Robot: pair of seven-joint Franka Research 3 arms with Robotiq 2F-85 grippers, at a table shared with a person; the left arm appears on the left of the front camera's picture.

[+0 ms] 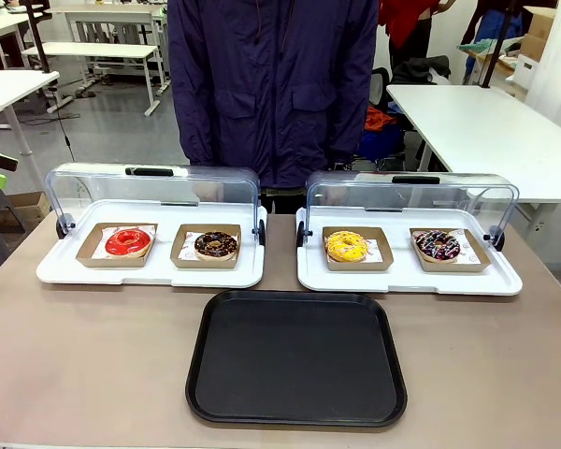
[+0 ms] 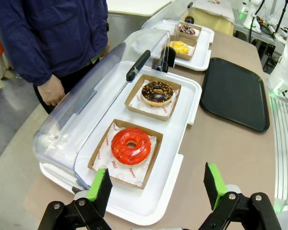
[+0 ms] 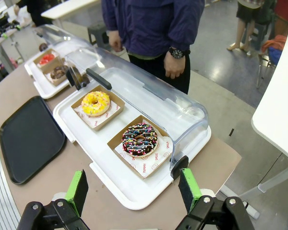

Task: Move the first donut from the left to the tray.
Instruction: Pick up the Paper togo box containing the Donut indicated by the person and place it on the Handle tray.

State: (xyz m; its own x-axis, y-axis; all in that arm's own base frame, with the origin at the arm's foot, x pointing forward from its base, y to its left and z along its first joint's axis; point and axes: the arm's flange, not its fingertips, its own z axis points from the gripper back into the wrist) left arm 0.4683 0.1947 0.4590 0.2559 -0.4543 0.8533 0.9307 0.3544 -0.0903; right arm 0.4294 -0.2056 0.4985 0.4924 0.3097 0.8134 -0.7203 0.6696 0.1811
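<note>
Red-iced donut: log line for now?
red-iced donut: in cardboard tray, untouched | black serving tray: no donut | left gripper: open, facing donut | right gripper: open

Red-iced donut (image 1: 128,242), black tray (image 1: 296,358)

Tray (image 1: 296,412) before donut (image 1: 128,242)

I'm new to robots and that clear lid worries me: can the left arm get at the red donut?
Probably yes. The clear lid stands open behind it, the red donut lies uncovered, and the left gripper, jaws open, faces it with nothing between.
</note>
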